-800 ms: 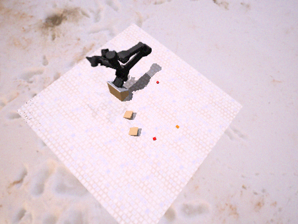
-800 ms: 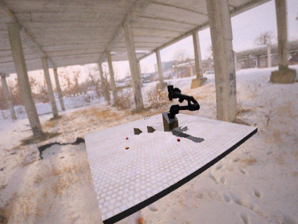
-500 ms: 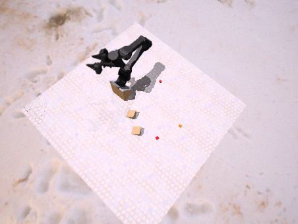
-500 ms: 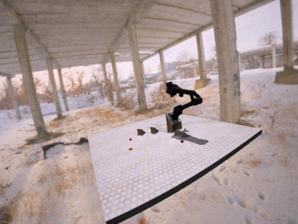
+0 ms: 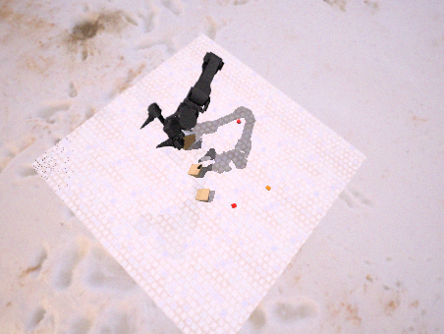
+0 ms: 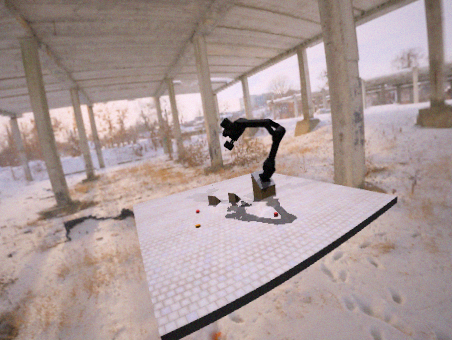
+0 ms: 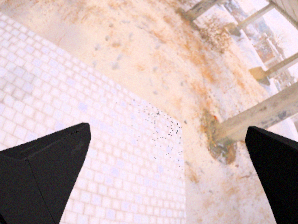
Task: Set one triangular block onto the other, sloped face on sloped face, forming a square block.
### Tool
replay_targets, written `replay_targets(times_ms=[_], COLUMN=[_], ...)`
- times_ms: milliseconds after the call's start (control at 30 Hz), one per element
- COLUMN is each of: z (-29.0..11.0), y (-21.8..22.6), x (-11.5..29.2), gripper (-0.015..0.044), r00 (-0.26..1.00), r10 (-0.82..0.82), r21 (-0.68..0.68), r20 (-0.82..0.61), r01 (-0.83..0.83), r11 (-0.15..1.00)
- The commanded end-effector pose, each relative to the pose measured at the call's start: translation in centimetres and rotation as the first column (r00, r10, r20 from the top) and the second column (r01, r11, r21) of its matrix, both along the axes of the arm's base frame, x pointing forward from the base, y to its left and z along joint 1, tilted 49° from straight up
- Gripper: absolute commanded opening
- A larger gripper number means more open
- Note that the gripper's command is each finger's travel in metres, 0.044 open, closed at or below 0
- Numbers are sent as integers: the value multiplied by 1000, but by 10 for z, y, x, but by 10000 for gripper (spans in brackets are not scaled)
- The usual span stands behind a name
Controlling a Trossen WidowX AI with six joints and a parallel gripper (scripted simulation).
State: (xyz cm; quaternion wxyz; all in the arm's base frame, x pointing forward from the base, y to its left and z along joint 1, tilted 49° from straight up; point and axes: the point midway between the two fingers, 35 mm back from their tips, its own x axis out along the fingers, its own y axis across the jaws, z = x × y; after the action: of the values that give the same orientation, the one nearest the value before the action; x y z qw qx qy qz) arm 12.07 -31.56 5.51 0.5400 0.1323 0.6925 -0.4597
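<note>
Tan blocks (image 5: pixel 194 169) (image 5: pixel 202 194) lie apart on the table (image 5: pixel 275 236), a little out from the arm's base, one just beyond the other. High above, the hand (image 6: pixel 229 136) hangs with fingers spread wide on nothing; both blocks sit below it, absent from its wrist view.

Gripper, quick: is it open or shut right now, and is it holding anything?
Gripper: open, fingers spread wide, holding nothing; it hangs in the air above the table.

Both pincer fingers cropped by the wrist view's edges; 3 tiny beads (image 5: pixel 234 205) indistinct.
</note>
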Motion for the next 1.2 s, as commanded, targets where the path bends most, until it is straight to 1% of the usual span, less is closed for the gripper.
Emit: replay_targets(times_ms=[0,67,133,200,300,400,467,567,633,700,1167], z=[-23,-36,-50,-63,-83,-102,-115,-134,-144,-147,-155], y=[13,26,43,63,98,139,169,215,243,253,256], x=[62,96,127,156,193,224,240,258,265,267,264], gripper=[440,440,440,440,440,440,440,440,440,440,440], r00=[964,916,851,775,651,522,440,330,274,257,260], r10=[262,393,505,594,682,718,712,664,614,594,595], r21=[226,338,436,513,592,629,630,600,564,549,551], r20=[37,82,144,215,333,461,547,672,740,763,760], r01=[-264,-396,-513,-607,-708,-763,-776,-768,-750,-743,-743], r11=[938,853,740,607,387,151,-5,-226,-345,-384,-379])
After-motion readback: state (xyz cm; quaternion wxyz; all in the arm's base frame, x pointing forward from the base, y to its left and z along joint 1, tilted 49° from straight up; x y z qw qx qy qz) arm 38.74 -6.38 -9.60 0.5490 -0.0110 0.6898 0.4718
